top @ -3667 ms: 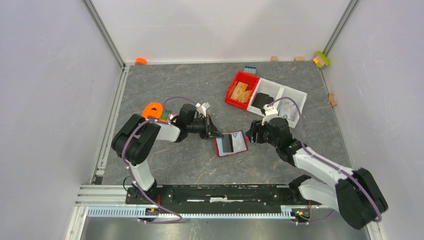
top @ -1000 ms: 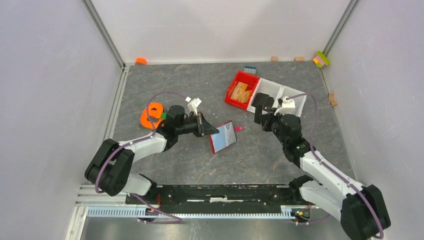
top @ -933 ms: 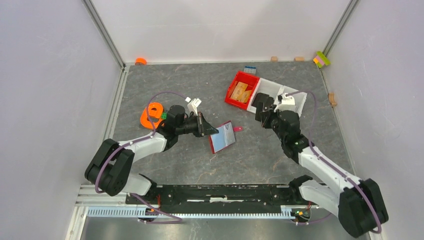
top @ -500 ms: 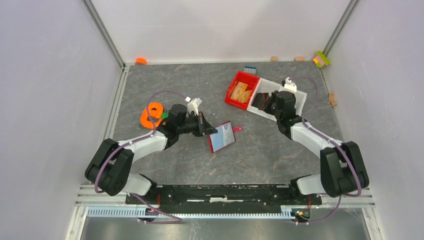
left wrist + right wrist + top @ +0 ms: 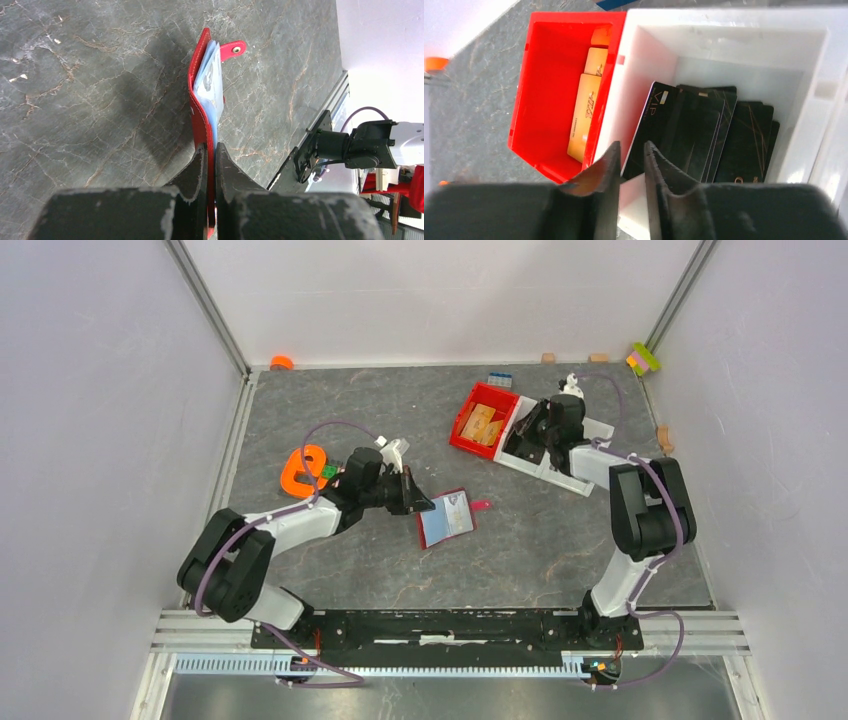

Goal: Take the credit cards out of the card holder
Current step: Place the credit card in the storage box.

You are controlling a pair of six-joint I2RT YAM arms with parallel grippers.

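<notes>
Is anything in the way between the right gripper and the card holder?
Nothing visible. The right gripper hangs over the white bin; only bare table lies between it and the card holder, which the left gripper pinches. The red bin sits beside that line.

The card holder (image 5: 201, 117) is recorded as red, its tab fitted with a silver-coloured snap. The cards (image 5: 214, 82) inside it are noted as light blue. The table (image 5: 400, 410) is found grey, veined like marble. One bin (image 5: 551, 75) is recorded as red, with tan pieces (image 5: 583, 117) bearing red lettering. The other bin (image 5: 724, 45) is white, with black cards (image 5: 704, 135) lined and lettered in gold.
</notes>
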